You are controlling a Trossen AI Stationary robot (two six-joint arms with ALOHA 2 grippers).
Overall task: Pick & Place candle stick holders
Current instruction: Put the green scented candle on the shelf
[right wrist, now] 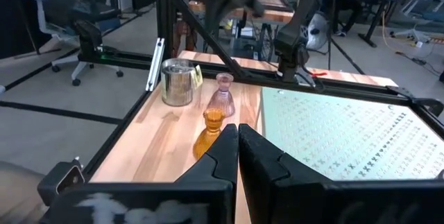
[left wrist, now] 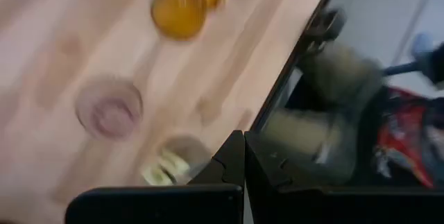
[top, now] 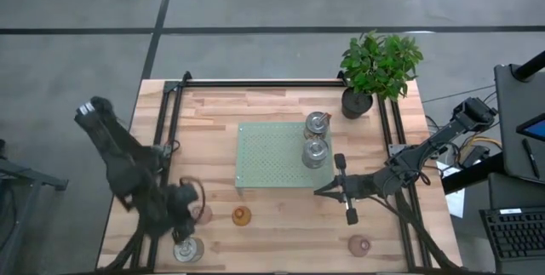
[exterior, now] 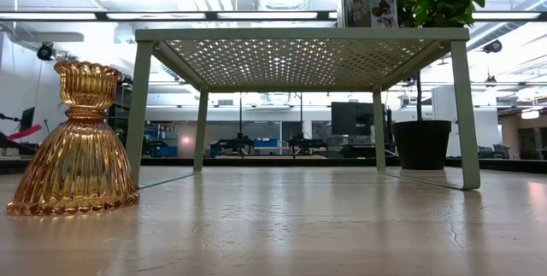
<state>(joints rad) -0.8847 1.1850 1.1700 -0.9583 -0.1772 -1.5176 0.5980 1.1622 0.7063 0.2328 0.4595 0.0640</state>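
Observation:
A green perforated tray (top: 264, 169) stands mid-table. Two silvery holders (top: 317, 123) (top: 315, 152) stand on its right part. On the wood in front are an amber holder (top: 242, 215), a pink holder (top: 201, 214), a silvery holder (top: 187, 249) at the near left, and a second pink holder (top: 359, 244) at the near right. My left gripper (left wrist: 243, 156) is shut and empty above the near-left corner (top: 185, 226), beside the silvery holder (left wrist: 173, 163). My right gripper (right wrist: 237, 135) is shut and empty by the tray's near right corner (top: 320, 191), pointing toward the table's left.
A potted green plant (top: 375, 66) stands at the far right corner. Black rails (top: 170, 130) (top: 387, 130) run along the table's left, right and far sides. In the low view the tray (exterior: 299, 45) stands on legs, with the amber holder (exterior: 81, 143) in front.

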